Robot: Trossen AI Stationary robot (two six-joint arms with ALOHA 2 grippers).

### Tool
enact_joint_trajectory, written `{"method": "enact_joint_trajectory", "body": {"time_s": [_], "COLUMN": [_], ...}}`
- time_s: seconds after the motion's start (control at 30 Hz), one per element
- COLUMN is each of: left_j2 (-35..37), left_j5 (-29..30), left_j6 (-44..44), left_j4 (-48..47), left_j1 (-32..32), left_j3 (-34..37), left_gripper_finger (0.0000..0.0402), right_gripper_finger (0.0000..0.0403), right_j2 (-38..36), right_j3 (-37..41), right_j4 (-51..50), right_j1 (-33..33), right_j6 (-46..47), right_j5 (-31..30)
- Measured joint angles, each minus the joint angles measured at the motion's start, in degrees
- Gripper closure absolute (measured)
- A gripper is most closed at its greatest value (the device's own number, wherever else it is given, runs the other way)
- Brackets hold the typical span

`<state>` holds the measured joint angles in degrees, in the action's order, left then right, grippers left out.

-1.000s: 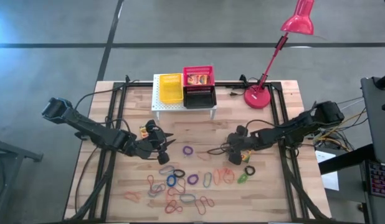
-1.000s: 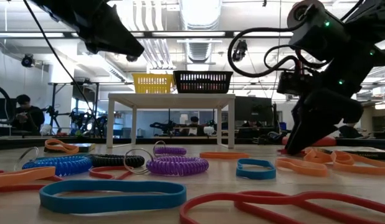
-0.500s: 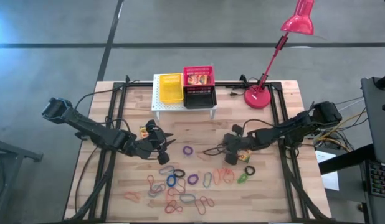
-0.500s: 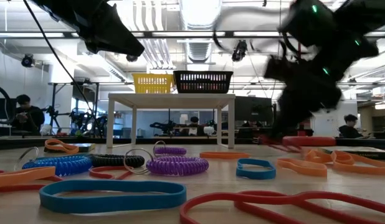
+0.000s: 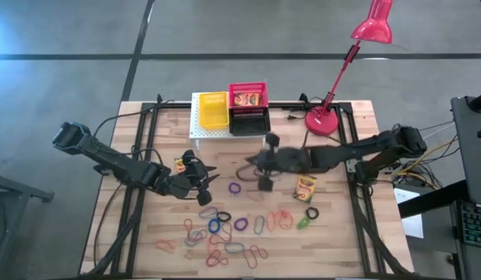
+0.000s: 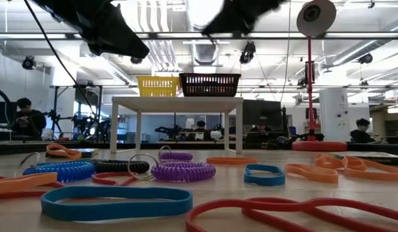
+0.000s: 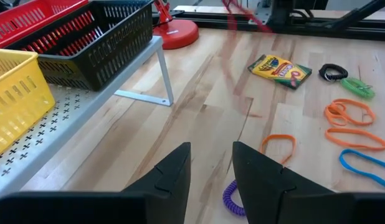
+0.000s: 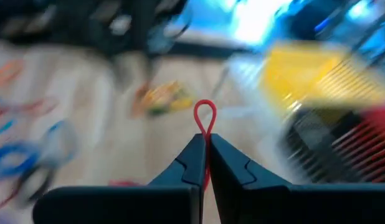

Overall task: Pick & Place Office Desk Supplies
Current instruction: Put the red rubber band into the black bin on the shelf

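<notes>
From above, the right gripper [image 5: 260,165] reaches across the table's [image 5: 357,241] middle, near the black basket [image 5: 249,122]; a crayon box [image 5: 305,187] lies just beside the arm, loops [image 5: 225,233] scattered nearer the front. The left gripper [image 5: 208,185] waits above a purple loop [image 5: 235,188]. At table height, bands [image 6: 115,201] cover the foreground. Past the left wrist, its fingers [image 7: 174,171] stand apart, holding nothing. Past the right wrist, its fingers [image 8: 191,163] pinch a red loop [image 8: 204,117].

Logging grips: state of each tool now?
Left tool: open, empty.
Right tool: shut on a red loop.
</notes>
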<state>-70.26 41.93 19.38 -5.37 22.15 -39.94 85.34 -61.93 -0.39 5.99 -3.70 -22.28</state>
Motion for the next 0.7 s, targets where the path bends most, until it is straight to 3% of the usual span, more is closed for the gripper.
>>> {"method": "enact_joint_trajectory", "body": {"time_s": [0.33, 0.53, 0.7], "left_j2": [0.00, 0.00, -0.01], "left_j5": [0.00, -0.01, -0.01], "left_j6": [0.00, 0.01, 0.02], "left_j4": [0.00, -0.02, -0.02], "left_j1": [0.00, 0.00, 0.00], "left_j3": [0.00, 0.00, 0.00], "left_gripper_finger": [0.0280, 0.0280, 0.0280], "right_gripper_finger": [0.0390, 0.0390, 0.0390], "right_j2": [0.00, 0.02, 0.04], "right_j3": [-12.78, -10.81, -5.63], "right_j4": [-0.07, -0.27, -0.28], "right_j1": [-12.96, -19.81, -22.80], "right_j6": [-8.64, -3.76, 0.36], "right_j5": [-1.28, 6.21, 7.38]}}
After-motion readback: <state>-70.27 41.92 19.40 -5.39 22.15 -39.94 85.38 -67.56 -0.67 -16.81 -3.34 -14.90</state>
